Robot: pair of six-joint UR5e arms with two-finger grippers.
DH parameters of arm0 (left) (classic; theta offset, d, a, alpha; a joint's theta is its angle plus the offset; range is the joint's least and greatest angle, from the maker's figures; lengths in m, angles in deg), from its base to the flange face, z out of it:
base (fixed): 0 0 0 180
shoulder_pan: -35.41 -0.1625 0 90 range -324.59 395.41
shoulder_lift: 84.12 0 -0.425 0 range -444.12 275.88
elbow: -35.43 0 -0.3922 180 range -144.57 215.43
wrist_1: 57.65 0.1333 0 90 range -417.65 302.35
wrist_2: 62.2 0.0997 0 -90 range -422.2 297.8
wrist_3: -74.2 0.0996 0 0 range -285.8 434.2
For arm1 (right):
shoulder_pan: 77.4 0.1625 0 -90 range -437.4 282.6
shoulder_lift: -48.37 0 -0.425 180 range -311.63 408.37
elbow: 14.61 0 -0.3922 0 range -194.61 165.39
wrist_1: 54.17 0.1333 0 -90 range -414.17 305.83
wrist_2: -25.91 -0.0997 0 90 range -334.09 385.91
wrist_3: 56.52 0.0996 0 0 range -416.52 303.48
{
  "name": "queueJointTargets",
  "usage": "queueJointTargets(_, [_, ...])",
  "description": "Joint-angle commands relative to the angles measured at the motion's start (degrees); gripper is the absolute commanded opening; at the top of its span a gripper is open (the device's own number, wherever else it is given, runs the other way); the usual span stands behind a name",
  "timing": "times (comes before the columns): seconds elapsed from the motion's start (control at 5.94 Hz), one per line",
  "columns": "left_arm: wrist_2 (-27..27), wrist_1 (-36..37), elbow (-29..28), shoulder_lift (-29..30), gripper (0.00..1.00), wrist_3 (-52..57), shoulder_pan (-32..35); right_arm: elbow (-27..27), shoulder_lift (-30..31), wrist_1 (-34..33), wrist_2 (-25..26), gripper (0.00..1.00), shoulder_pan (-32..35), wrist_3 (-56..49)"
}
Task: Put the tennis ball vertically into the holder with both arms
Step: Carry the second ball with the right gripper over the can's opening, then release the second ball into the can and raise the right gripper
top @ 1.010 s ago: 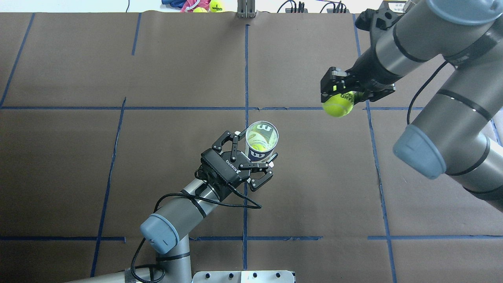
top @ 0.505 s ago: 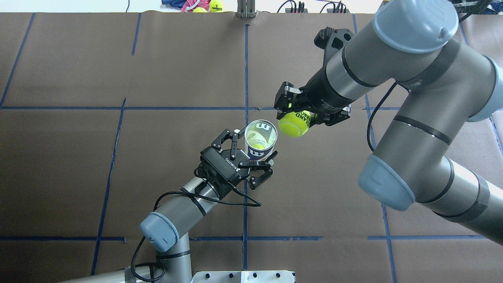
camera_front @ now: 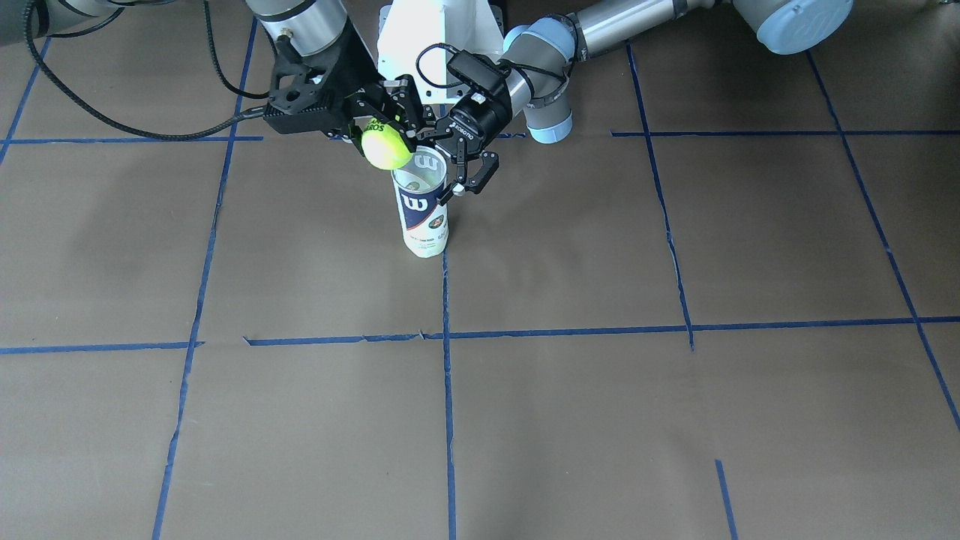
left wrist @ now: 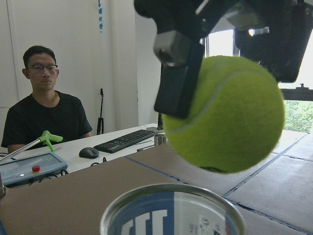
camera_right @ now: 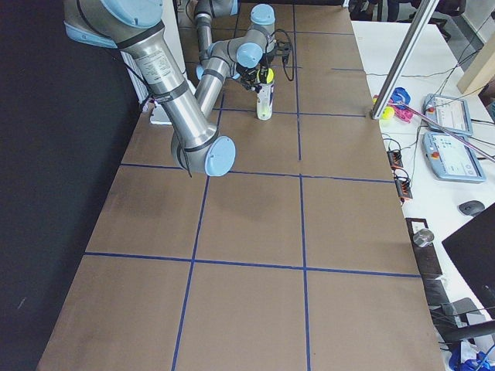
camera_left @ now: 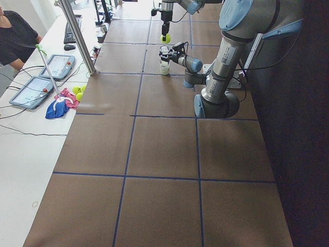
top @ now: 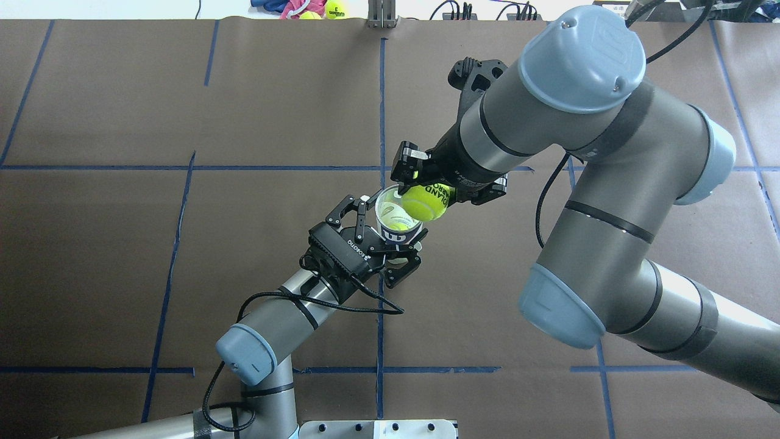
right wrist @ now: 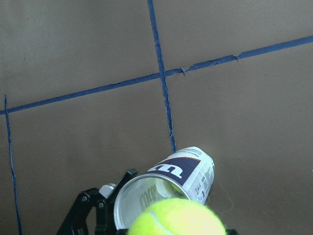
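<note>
The holder (top: 385,214) stands upright on the brown table, with its open mouth up and its Wilson label (camera_front: 418,204) showing. My left gripper (top: 390,236) is open around its upper part from the robot's side. My right gripper (top: 434,190) is shut on the tennis ball (top: 426,201) and holds it just above the can's rim, overlapping the far-right edge of the mouth. In the left wrist view the ball (left wrist: 225,115) hangs a little above the rim (left wrist: 171,210), offset to one side. Something yellow-green lies deep inside the can (top: 397,226).
Spare tennis balls (top: 334,8) and a pink cloth (top: 294,7) lie beyond the far table edge. A metal post (top: 381,15) stands at the far middle. An operator (left wrist: 46,117) sits at a side desk with tablets (camera_left: 32,91). Blue tape lines cross the brown paper.
My right arm has carried the tennis ball leftwards from the right half of the table to just over the can's mouth. My left gripper has stayed open around the can, almost still.
</note>
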Motion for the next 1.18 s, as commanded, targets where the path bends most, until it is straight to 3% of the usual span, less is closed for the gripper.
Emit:
queueJointTargets(0.0, [0.00,-0.02,-0.25,0.04,1.00,-0.01,0.08,-0.73,-0.83,1.51,2.34,0.21,-2.19,0.21])
queueJointTargets(0.17, [0.00,-0.02,-0.25,-0.05,1.00,-0.01,0.00,-1.26,-0.74,3.53,3.48,0.32,-2.56,2.30])
queueJointTargets(0.34, [0.00,-0.02,-0.25,-0.05,1.00,-0.01,-0.09,-2.05,-0.83,4.07,4.19,0.69,-2.65,2.32])
queueJointTargets(0.5, [0.00,-0.02,-0.25,-0.05,1.00,-0.09,-0.09,-1.97,-0.83,4.07,4.37,0.89,-2.65,2.24])
queueJointTargets(0.67, [0.00,-0.10,-0.25,-0.05,1.00,-0.09,-0.09,-1.97,-0.83,4.07,4.37,0.98,-2.65,2.23])
queueJointTargets(1.01, [0.00,-0.19,0.10,0.30,1.00,-0.18,-0.27,-1.79,-0.92,4.16,4.37,0.98,-2.56,1.89])
